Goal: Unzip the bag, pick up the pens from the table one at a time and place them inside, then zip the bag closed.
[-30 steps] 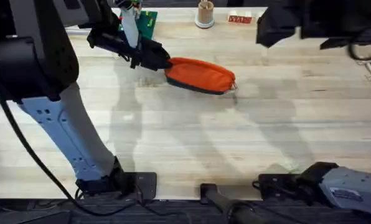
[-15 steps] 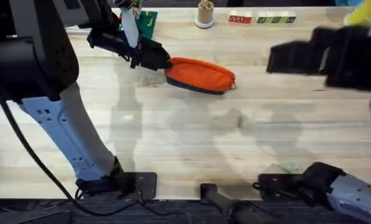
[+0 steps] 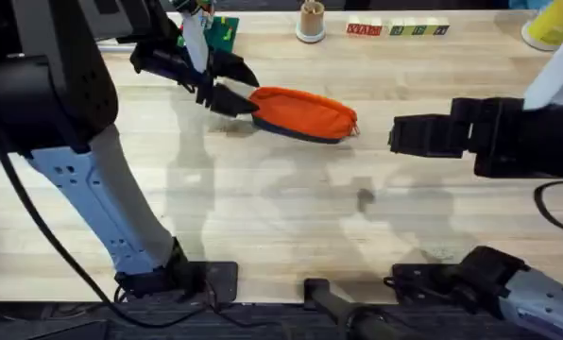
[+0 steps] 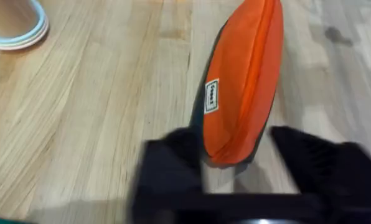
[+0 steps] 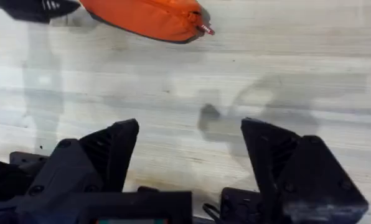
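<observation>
The orange bag lies zipped on the table, its navy strip along the near side and its zipper pull at its right end. My left gripper is open at the bag's left end. In the left wrist view the bag has its tip between the spread black fingers of that gripper. My right gripper hangs to the right of the bag, open with nothing in it, over bare wood. The pens are out of view.
Along the far edge stand a small wooden cup, a row of letter blocks, a green item and a yellow object. A pale round rim lies near the bag. Bare wood spans the middle and front.
My left gripper's fingers have spread apart at the bag's left end. The right arm has swung from the far right down toward the middle, closer to the bag.
</observation>
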`<state>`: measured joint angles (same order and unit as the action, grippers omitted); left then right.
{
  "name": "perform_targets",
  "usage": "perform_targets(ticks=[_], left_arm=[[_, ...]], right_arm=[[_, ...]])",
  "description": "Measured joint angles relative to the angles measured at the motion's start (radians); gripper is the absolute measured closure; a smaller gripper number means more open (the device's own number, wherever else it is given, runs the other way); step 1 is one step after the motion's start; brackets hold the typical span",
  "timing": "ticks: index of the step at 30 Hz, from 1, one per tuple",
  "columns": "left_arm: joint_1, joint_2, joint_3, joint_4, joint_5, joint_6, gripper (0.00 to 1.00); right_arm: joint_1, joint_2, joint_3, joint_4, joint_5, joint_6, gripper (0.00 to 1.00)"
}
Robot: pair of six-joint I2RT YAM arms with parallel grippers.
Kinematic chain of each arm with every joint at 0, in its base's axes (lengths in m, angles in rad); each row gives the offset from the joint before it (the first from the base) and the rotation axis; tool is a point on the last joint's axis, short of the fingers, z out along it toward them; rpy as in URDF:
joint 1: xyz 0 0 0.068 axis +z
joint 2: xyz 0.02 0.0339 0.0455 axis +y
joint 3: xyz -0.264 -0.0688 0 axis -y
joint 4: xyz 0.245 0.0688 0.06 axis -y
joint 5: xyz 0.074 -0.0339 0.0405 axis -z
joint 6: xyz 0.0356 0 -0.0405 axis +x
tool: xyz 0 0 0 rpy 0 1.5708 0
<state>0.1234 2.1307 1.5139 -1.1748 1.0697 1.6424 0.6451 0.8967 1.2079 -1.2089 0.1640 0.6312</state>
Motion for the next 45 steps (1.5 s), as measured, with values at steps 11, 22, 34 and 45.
perform_targets(ticks=[11, 22, 34, 45], left_arm=[[0.012, 0.000, 0.000, 0.007, -0.010, -0.003, 0.008], [0.034, 0.000, 0.001, -0.074, -0.018, 0.001, 0.006], [0.135, -0.179, 0.039, -0.213, -0.114, 0.007, 0.006], [0.138, -0.376, 0.039, -0.341, -0.288, -0.140, 0.006]], right_arm=[[0.000, 0.000, 0.000, 0.000, -0.001, 0.000, 0.005], [0.000, 0.000, 0.000, 0.000, -0.004, -0.003, 0.005], [0.000, 0.000, 0.000, 0.000, -0.004, -0.003, 0.005], [0.000, 0.000, 0.000, 0.000, -0.004, -0.003, 0.005]])
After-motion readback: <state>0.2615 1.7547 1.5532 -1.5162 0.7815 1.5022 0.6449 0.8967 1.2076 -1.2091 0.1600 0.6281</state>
